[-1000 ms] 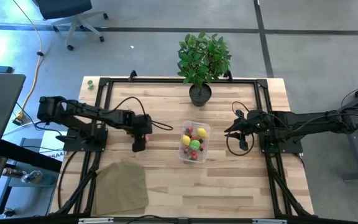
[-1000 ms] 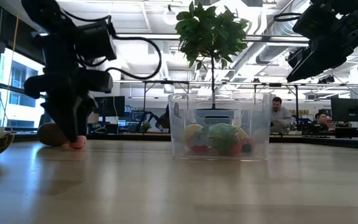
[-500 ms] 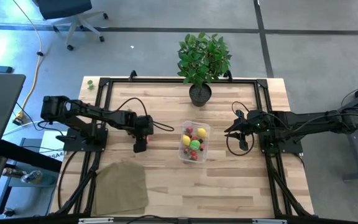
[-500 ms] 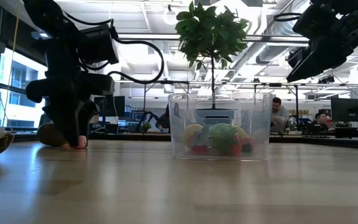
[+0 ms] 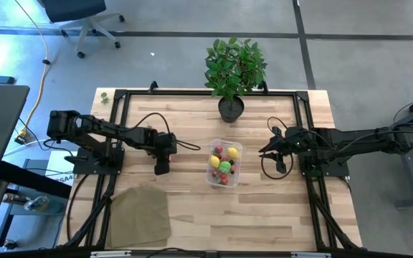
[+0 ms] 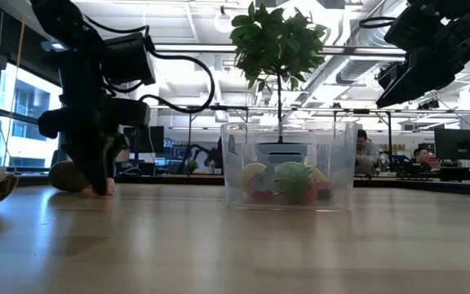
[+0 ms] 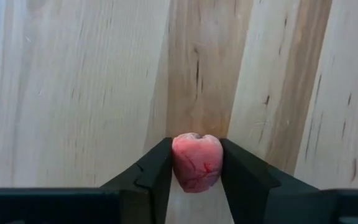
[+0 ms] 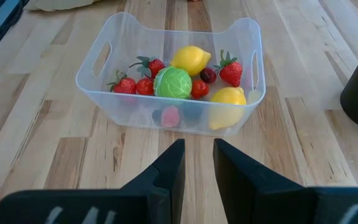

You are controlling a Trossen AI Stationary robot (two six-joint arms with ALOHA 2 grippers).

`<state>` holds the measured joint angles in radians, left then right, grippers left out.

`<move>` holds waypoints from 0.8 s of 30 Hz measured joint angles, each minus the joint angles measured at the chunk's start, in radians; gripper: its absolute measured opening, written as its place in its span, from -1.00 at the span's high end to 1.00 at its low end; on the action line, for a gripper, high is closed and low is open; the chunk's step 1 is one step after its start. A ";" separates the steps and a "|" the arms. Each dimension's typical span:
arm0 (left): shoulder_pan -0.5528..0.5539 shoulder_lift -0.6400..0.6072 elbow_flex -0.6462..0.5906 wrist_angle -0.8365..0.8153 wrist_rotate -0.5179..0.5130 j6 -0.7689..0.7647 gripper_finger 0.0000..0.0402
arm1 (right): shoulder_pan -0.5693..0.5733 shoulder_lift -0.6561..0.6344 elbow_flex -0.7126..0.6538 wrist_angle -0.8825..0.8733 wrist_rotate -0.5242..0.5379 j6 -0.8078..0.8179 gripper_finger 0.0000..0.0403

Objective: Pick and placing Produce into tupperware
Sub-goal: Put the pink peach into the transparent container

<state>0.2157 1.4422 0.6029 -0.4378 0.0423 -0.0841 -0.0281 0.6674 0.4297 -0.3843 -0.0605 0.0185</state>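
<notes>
Since 1 second ago, the left gripper [image 7: 196, 180] has been narrowed and is now being held clamped on a pink fruit [image 7: 196, 160] at table level, left of the tupperware [image 5: 224, 163]; the right gripper [image 8: 197, 167] is being held narrow, empty.

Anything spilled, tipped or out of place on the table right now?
Nothing stands out. The tupperware sits upright with lemons, strawberries and a green cabbage inside. The left gripper has its fingers against a small red fruit on the table. The right gripper waits beside the tupperware. The potted plant stands upright.
</notes>
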 joint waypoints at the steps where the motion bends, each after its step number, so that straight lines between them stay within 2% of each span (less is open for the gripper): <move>1: 0.000 0.000 0.000 0.000 -0.003 0.000 0.44 | 0.000 0.000 0.000 0.000 0.000 0.000 0.64; 7: 0.000 0.000 0.000 -0.001 -0.009 -0.002 0.52 | 0.000 0.000 0.000 0.000 0.000 0.000 0.64; 15: 0.000 0.000 0.000 0.011 -0.018 -0.002 0.51 | 0.000 0.000 0.000 0.000 0.000 0.000 0.64; 24: 0.000 0.002 -0.001 0.133 -0.024 0.001 0.51 | 0.000 0.000 0.000 0.000 0.000 0.000 0.64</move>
<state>0.2161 1.4437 0.6018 -0.3050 0.0186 -0.0830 -0.0283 0.6673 0.4297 -0.3846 -0.0605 0.0185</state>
